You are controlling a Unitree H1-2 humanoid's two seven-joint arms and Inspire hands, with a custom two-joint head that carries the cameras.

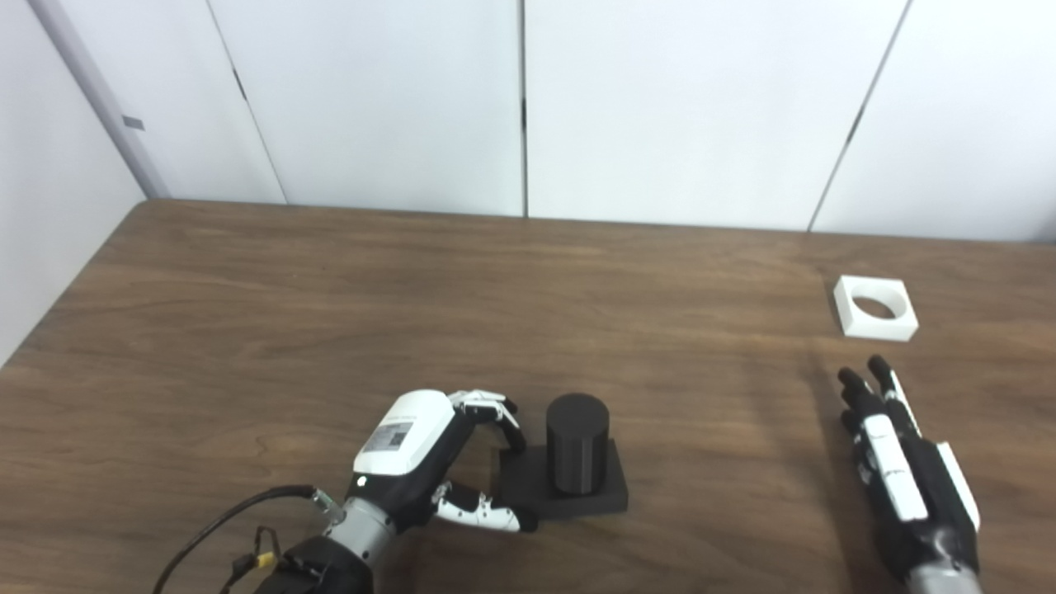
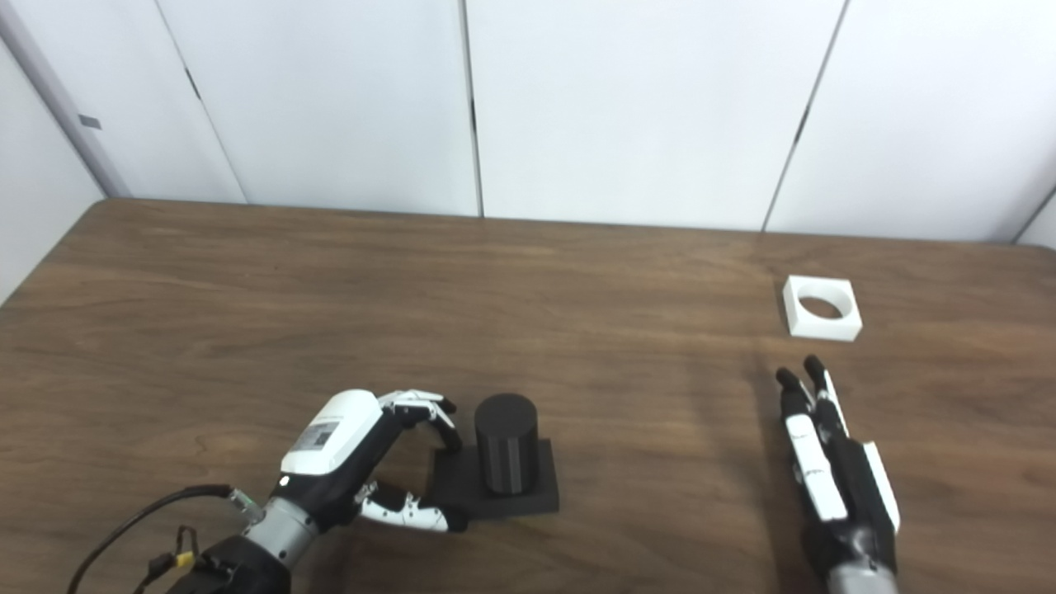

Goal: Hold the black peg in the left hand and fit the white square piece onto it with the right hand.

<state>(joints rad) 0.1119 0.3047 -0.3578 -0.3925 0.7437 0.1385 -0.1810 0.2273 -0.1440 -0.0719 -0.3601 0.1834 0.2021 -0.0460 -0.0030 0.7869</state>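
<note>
- The brown wood-grain worktop (image 1: pixel 330 313) takes up most of what we see, with white wall panels (image 1: pixel 660 107) behind it. Nothing on it besides the two task parts and our two hands.
- Our left hand (image 1: pixel 429 462) sits at the near-left, fingers (image 1: pixel 487 404) curled apart around the left edge of the peg's base. Thumb on the near corner, the others at the far corner. They look right at the base or just touching it, so we wouldn't call it a firm hold yet.
- Our right hand (image 2: pixel 833 470) is at the near-right, flat and stretched out, fingers pretty much straight and holding nothing, pointing toward the white piece.
- The black peg (image 1: pixel 577 445) is a stubby upright cylinder on a flat square base (image 1: pixel 606 495), standing on the worktop just right of the left hand.
- The white square piece (image 2: pixel 822 308) has a round hole through it and lies flat at the far-right, just past the right fingertips and well apart from the peg.
- How we'd play it: close the left fingers snug on the base first so the peg can't slide or tip. Then take the white piece by its outer edges, keeping the hole clear. Bring it over level and line the hole up above the peg top before lowering.
</note>
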